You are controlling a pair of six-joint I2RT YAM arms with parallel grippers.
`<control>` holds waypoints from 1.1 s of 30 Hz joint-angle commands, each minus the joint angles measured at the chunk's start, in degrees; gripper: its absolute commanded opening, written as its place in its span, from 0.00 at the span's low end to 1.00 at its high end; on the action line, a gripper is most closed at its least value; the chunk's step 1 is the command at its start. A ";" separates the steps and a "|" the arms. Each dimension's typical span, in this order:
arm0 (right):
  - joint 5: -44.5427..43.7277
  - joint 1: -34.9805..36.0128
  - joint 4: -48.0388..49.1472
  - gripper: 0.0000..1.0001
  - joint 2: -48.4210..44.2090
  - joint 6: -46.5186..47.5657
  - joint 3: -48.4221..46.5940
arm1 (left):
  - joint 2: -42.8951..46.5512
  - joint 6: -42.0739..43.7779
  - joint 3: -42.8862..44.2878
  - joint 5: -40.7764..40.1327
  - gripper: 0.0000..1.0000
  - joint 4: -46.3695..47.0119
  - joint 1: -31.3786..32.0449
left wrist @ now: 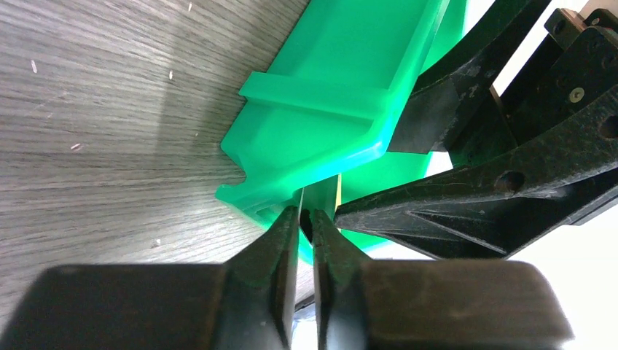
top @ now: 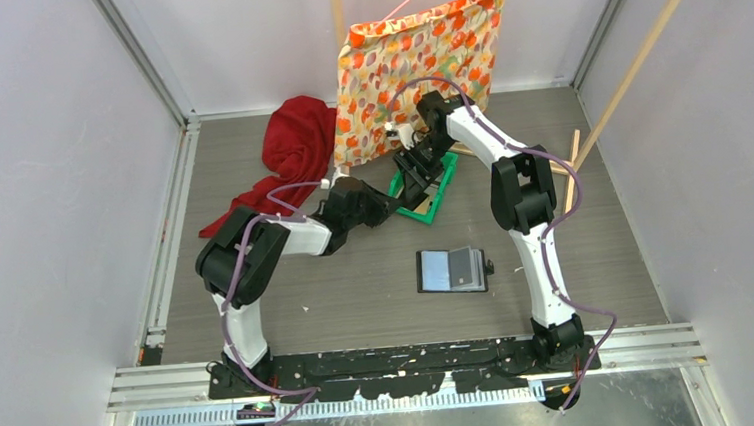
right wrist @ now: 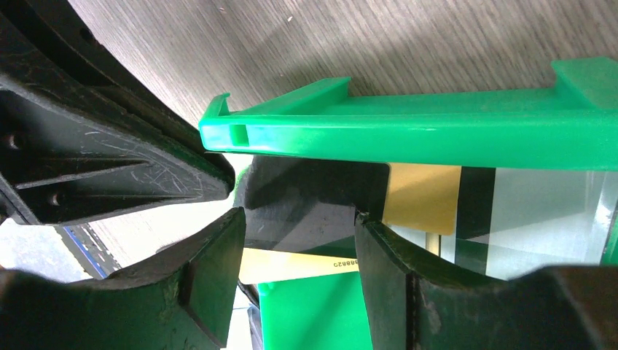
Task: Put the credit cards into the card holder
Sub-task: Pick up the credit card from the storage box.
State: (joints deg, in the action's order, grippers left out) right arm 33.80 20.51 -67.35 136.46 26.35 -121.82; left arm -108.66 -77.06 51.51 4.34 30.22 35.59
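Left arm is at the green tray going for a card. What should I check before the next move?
1. Left gripper lined up on a card: the thin edge of a black card sits between its fingertips. Ok.
2. Grip firm: jaws nearly together, clamping not visible. Cannot tell.
3. Only one card pinched: the yellow card shows its edge beside the fingers, not between them. Ok.
4. Right gripper part open around the black card: tray wall outside its fingers, tray flat on the table. Ok.
5. Card holder ready: lies open, pockets up. Ok.
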 commanded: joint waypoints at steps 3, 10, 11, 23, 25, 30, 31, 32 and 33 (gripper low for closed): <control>1.52 -0.08 -0.58 0.61 -0.75 -0.33 -0.88 | -1.18 -1.33 1.49 -1.84 0.02 5.11 0.62; 1.53 -0.25 -1.24 0.64 -2.20 0.11 -1.77 | -1.38 -1.41 1.57 -1.58 0.00 7.08 0.64; 1.49 -0.34 -1.33 0.65 -2.75 0.09 -2.19 | -1.33 -1.24 1.70 -1.49 0.00 7.46 0.62; 1.99 -3.92 -3.09 0.69 -13.34 2.24 -2.59 | -1.35 1.65 4.39 0.85 0.00 13.22 0.64; 4.83 -4.75 -4.65 0.66 -15.13 4.74 -1.83 | -0.58 3.25 4.08 1.01 0.00 13.89 0.68; 15.63 -5.56 -13.07 0.43 -20.02 20.31 4.25 | 4.66 12.17 0.68 0.76 0.00 15.61 0.45; 16.11 -4.79 -13.21 0.36 -21.04 22.32 6.35 | 6.20 14.49 -0.25 0.76 0.00 16.40 0.44; 15.98 -3.87 -13.27 0.32 -21.90 24.79 8.68 | 7.96 18.10 -1.12 1.19 0.00 16.70 0.50; 15.15 -2.96 -12.57 0.27 -22.54 25.31 10.76 | 9.60 19.91 -1.93 1.49 0.00 17.18 0.42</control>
State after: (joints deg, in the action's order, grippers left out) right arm 44.03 14.41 -75.64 117.78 40.84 -117.45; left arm -107.53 -68.93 52.10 5.04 41.17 36.03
